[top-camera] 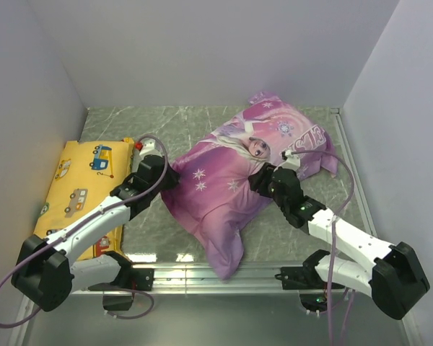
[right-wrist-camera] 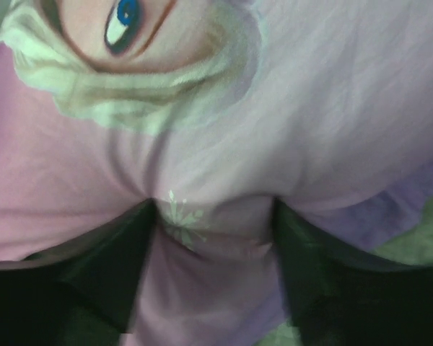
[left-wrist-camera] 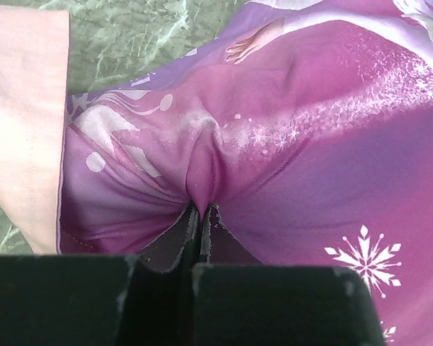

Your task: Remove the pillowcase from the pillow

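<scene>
**Top view.** We are looking down on the pillowcase (top-camera: 231, 180), which is lying plump and diagonal on the green marbled table (top-camera: 166, 126). Its printed side is facing up and its near corner is reaching toward the front rail. The left gripper (top-camera: 170, 175) is meeting its left edge. The right gripper (top-camera: 263, 178) is bearing on it just below the printed princess face. A yellow cushion (top-camera: 79, 189) is lying beside the left arm, apart from the pillowcase.

**Left wrist view.** We are seeing the left gripper (left-wrist-camera: 200, 216) closed, pinching a fold of the pillowcase (left-wrist-camera: 310, 144). Creases are radiating from the pinch, and the paler inner side is showing at left.

**Right wrist view.** We are seeing the right gripper (right-wrist-camera: 213, 249) with its fingers (right-wrist-camera: 123, 281) standing apart and a mound of pillowcase (right-wrist-camera: 310, 108) bulging between them. Whether they are clamping it or only pressing on it, we cannot tell.
</scene>
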Available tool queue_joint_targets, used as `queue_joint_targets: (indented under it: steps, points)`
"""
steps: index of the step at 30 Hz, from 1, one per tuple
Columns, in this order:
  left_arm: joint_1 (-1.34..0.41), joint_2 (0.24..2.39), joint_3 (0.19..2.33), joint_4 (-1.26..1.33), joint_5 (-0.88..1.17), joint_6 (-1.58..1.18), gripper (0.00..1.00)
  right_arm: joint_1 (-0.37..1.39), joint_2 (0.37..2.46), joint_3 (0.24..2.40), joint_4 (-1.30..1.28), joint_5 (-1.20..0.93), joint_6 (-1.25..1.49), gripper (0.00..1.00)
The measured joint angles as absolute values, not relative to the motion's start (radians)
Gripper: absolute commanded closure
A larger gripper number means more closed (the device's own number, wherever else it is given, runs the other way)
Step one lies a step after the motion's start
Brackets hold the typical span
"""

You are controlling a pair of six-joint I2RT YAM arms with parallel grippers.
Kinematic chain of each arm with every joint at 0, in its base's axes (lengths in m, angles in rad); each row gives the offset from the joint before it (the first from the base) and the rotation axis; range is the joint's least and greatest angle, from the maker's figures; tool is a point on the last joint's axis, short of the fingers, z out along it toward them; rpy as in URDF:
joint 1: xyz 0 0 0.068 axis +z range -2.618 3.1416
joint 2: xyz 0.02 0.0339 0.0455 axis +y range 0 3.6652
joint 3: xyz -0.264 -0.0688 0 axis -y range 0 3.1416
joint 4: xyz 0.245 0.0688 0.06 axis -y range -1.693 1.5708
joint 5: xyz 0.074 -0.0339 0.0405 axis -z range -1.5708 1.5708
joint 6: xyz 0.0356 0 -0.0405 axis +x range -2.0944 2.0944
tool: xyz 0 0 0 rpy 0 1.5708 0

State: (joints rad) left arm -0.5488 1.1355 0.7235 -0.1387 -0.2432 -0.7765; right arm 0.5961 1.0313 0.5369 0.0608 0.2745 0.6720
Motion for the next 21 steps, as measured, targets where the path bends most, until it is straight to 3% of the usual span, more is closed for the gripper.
queue_joint_targets:
  steps: [1,3,8,14,21]
  points:
    - [-0.549,1.137,0.723,-0.138,-0.248,-0.777,0.99,0.595,1.039,0.538,0.068,0.271,0.676,0.82]
    - [-0.549,1.137,0.723,-0.138,-0.253,-0.780,1.00,0.589,1.047,0.545,0.072,0.269,0.678,1.00]
    - [-0.549,1.139,0.724,-0.139,-0.263,-0.777,1.00,0.586,1.038,0.609,0.010,0.268,0.664,1.00]
    - [-0.556,1.192,0.754,-0.141,-0.237,-0.753,0.99,0.599,0.879,0.696,-0.163,0.250,0.632,1.00]
    - [-0.669,1.277,0.831,-0.253,-0.148,-0.696,0.97,0.767,0.963,1.108,-0.414,0.333,0.527,1.00]
